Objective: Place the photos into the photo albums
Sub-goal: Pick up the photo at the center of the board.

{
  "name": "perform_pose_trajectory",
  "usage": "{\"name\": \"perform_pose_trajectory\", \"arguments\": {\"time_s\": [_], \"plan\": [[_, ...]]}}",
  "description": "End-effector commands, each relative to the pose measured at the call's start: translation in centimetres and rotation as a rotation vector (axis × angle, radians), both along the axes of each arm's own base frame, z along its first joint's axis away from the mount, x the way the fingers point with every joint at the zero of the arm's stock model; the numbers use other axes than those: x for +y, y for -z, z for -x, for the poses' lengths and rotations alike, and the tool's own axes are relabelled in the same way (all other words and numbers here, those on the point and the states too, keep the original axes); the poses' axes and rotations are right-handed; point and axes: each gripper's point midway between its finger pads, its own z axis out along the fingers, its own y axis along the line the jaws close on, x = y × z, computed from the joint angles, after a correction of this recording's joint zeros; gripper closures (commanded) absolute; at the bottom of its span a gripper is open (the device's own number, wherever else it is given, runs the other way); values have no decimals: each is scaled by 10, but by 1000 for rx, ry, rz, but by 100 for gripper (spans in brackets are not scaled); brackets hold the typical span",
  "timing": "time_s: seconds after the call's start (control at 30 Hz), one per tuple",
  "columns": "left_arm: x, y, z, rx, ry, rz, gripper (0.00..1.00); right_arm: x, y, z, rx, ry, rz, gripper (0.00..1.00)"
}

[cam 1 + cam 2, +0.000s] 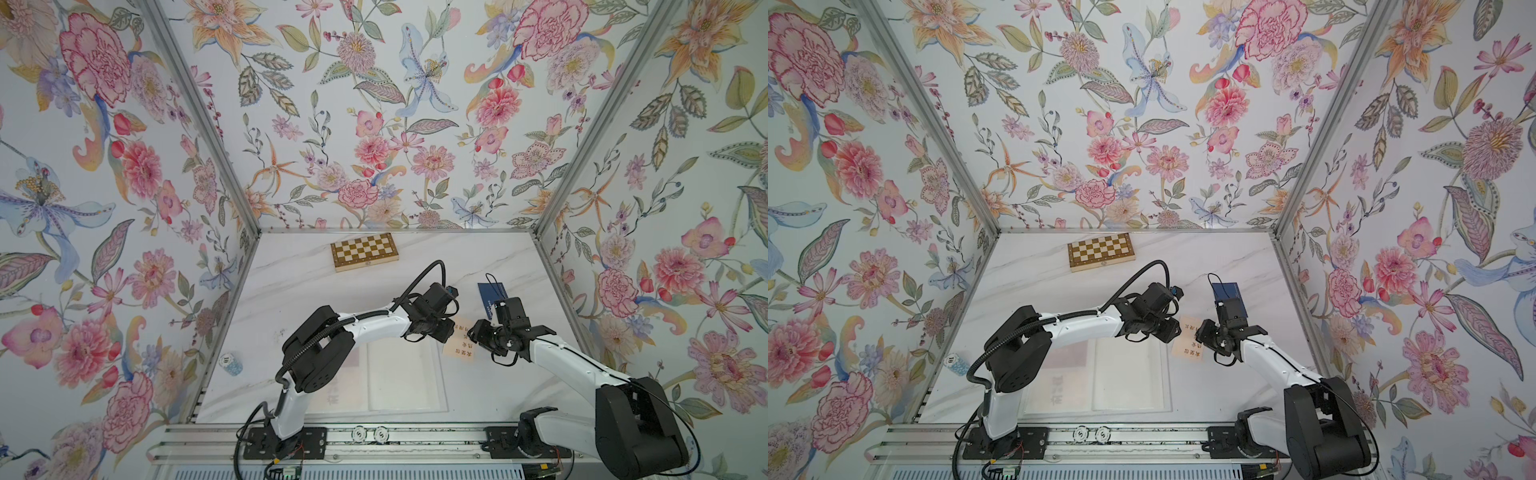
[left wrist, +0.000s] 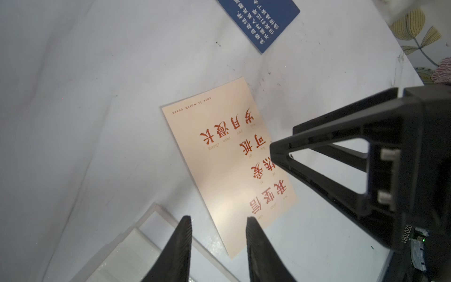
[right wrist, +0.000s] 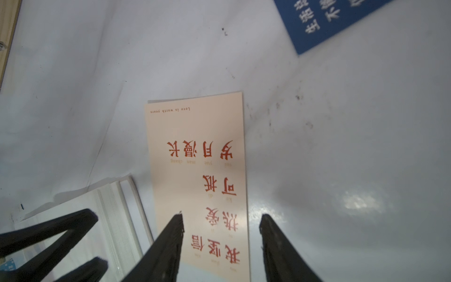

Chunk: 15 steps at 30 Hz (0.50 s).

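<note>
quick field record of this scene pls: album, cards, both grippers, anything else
open white photo album: flat on marble table, near front
cream card with red chinese text: flat, beside album's edge
navy blue card: flat, farther back, apart
left gripper: open, above cream card
right gripper: open, above cream card
checkered wooden box: at table's back

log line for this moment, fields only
cream card: on table beside open album | left claw: open, empty | right claw: open, over card | navy card: lying apart

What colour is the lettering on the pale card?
Red on the cream card, clearest in the right wrist view.
</note>
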Motion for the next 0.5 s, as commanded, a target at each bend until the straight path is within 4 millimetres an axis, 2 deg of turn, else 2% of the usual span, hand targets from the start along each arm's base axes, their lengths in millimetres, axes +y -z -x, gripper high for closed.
{"name": "perform_pose_trajectory", "arguments": {"time_s": [0.0, 0.3, 0.47], "plan": [[-13, 5, 4, 30, 22, 20, 65, -7, 13, 7, 43, 2, 36, 47], [-15, 24, 2, 41, 24, -5, 65, -5, 23, 10, 76, -3, 32, 48], [-17, 26, 2, 42, 29, -1, 65, -5, 28, 13, 81, 2, 25, 48]]}}
